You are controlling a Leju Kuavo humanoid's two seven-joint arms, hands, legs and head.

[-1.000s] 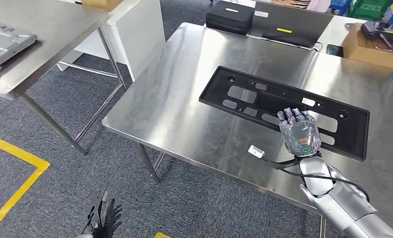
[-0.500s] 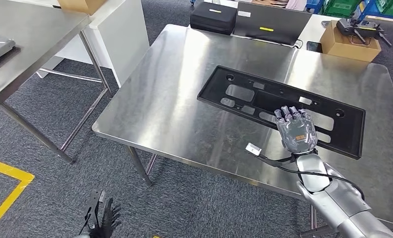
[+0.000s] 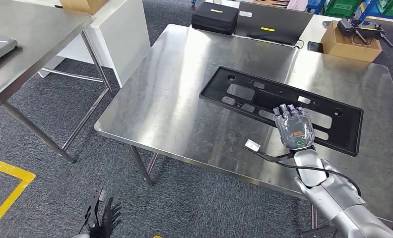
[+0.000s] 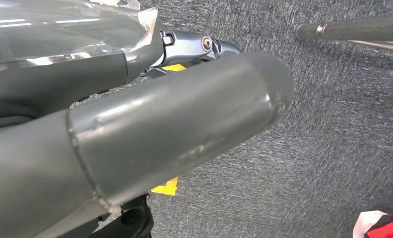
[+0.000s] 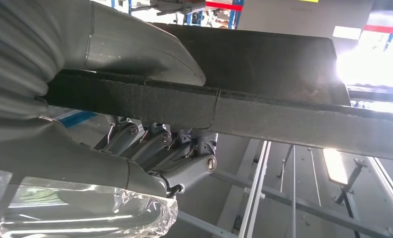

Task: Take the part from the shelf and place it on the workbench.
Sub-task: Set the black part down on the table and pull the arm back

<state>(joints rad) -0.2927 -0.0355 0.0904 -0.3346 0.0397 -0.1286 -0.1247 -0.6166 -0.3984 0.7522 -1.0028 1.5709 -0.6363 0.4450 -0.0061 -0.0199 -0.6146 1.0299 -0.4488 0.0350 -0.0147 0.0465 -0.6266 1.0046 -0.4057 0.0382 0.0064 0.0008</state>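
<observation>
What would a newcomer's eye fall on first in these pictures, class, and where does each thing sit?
First, the long black part lying across the steel workbench, with the right robot hand gripping its near edge; the right wrist view shows thumb and fingers clamped on that edge. Next, the left robot hand hanging low over the grey carpet. At the back stand a black case and a cardboard box.

Bare steel workbench (image 3: 169, 104) open at 9 o'clock of black part (image 3: 264, 96). Obstacles at 12 o'clock edge: black case (image 3: 215, 16), laptop (image 3: 271, 22), cardboard box (image 3: 351, 42). Second table (image 3: 31, 34) at 10 o'clock, across carpeted aisle.
</observation>
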